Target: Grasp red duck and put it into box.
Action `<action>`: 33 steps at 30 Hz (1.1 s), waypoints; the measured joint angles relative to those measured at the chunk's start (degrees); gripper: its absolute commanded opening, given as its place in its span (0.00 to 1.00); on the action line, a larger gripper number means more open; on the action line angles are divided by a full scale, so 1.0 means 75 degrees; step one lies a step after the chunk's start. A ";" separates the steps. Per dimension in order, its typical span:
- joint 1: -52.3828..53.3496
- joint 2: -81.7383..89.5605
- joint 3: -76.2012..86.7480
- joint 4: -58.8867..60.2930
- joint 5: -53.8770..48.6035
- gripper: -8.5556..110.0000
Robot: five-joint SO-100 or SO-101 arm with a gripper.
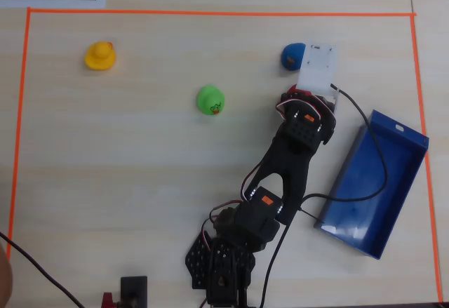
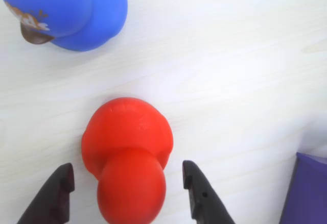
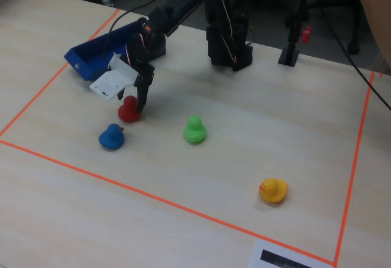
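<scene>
Tool (image 2: 126,183) is down at the table (image 1: 140,168), jaws about half open, one black finger on each side of the red duck (image 2: 127,155) with a clear gap on both sides in the wrist view. The red duck sits on the table right under the tool in the fixed view (image 3: 128,110), hidden by the arm from overhead. Blue duck (image 3: 111,137) waits just beside it, green duck (image 3: 194,129) and yellow duck (image 3: 273,190) farther off. The box (image 1: 375,182) lies near the arm.

pale wood table (image 1: 140,182), orange tape border (image 1: 210,13)
</scene>
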 measured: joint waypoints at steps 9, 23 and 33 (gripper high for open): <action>0.0000 -0.0270 -0.0012 -0.0035 0.0000 0.09; 0.0129 -0.0293 -0.0082 -0.0246 -0.0105 0.07; 0.1043 0.1160 -0.1066 0.1090 0.0457 0.07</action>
